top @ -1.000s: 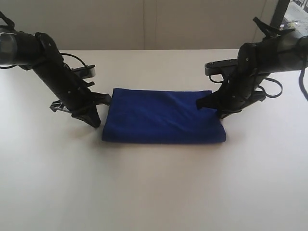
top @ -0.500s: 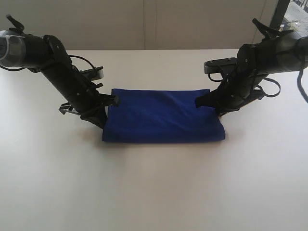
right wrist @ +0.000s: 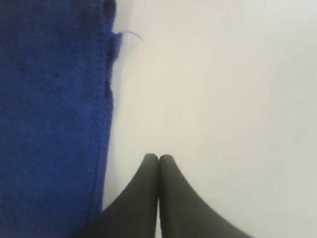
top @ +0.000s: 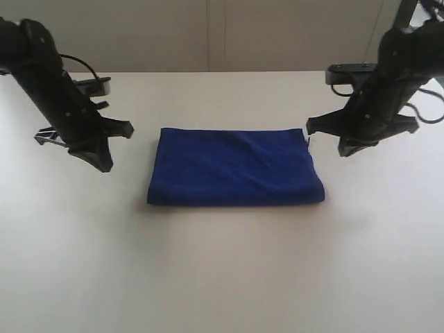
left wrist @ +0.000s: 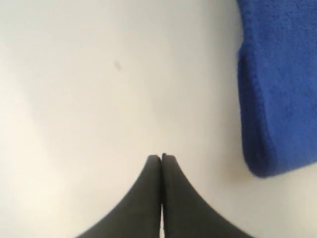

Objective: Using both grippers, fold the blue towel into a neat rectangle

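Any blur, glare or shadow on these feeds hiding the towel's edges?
Exterior view: soft, even light, towel edges clear, only a faint shadow along its near fold. Left wrist view: close and slightly soft, table washed pale, no hard glare. Right wrist view: towel pile a little blurred, yet a loose thread shows.

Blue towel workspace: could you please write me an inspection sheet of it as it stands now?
Surface: white table, with one faint speck seen in the left wrist view.
Job's things: blue towel lies flat, folded into a rectangle, touching neither gripper.
Clutter: nothing seen.
Grippers: left gripper shut and empty, off the towel's left end; right gripper shut and empty, off its right end.
Cables: black cables loop along both arms, clear of the towel.
Surroundings: plain wall behind the table; the far right corner is unclear.
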`<state>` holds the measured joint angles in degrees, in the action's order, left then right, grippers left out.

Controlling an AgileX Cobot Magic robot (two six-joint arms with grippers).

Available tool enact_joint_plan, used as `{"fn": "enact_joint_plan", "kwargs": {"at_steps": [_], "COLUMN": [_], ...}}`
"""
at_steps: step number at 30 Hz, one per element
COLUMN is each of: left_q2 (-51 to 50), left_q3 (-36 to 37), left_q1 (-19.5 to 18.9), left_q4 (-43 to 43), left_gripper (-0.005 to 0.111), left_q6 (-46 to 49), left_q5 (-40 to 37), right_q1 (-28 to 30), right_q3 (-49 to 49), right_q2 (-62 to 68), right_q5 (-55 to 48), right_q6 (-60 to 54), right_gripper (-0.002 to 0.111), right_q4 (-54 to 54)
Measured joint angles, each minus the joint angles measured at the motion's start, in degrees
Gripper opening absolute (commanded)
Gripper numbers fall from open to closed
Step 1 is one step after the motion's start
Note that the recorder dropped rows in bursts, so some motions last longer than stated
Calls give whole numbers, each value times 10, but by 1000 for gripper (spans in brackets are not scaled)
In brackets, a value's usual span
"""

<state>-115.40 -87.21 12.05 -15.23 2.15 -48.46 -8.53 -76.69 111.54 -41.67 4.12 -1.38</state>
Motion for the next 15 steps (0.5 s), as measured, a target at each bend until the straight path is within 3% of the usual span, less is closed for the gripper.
{"fn": "enact_joint_plan", "kwargs": {"at_steps": [4,11,15], "left_q2": [80,385,590], "left_q3": [40,231,340], "left_q1": [-42,-46,-46], "left_q4": [10,13,12], "left_gripper": [0,0,0], "left_q6": [-1,3,14], "left_q5": [-52,14,45], "right_q1": [28,28,28], "right_q3": [39,232,333], "right_q2": [-95,-419,-678], "right_q5": [-68,-71,-44], "right_q6": [4,-4,-6], "right_gripper": [0,0,0], "right_q4": [1,0,0]}}
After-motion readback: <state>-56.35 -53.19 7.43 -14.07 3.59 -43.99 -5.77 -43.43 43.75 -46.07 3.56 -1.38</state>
